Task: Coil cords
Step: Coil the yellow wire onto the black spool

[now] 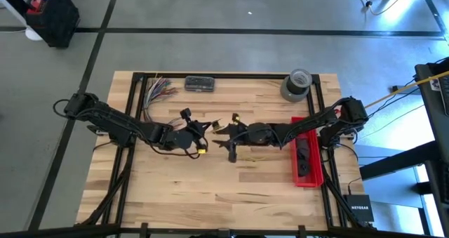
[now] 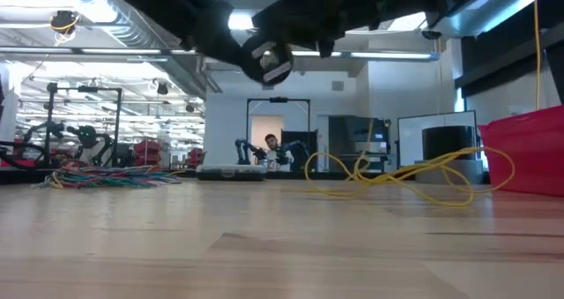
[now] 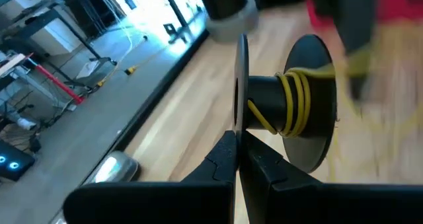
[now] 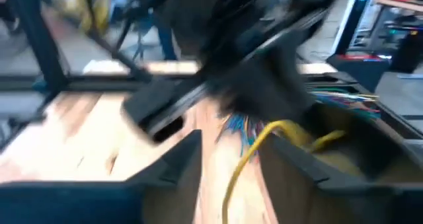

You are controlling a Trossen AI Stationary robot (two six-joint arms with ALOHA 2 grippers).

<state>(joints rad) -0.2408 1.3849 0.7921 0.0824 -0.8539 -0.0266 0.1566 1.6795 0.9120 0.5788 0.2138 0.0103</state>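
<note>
Left wrist view: our left end effector (image 3: 236, 151) is clamped on a black spool (image 3: 291, 108) bearing a few yellow cord (image 3: 296, 102) turns, its axis level. Our right end effector (image 4: 231, 178) stands close beside it, open and empty, well above the worktop (image 1: 210, 189). A box (image 1: 359, 211) reads NETGEAR.

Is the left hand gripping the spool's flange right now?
Touching. The left wrist view shows the left hand with its fingers closed on the thin flange of the black spool, which has yellow cord wound round its core.
</note>
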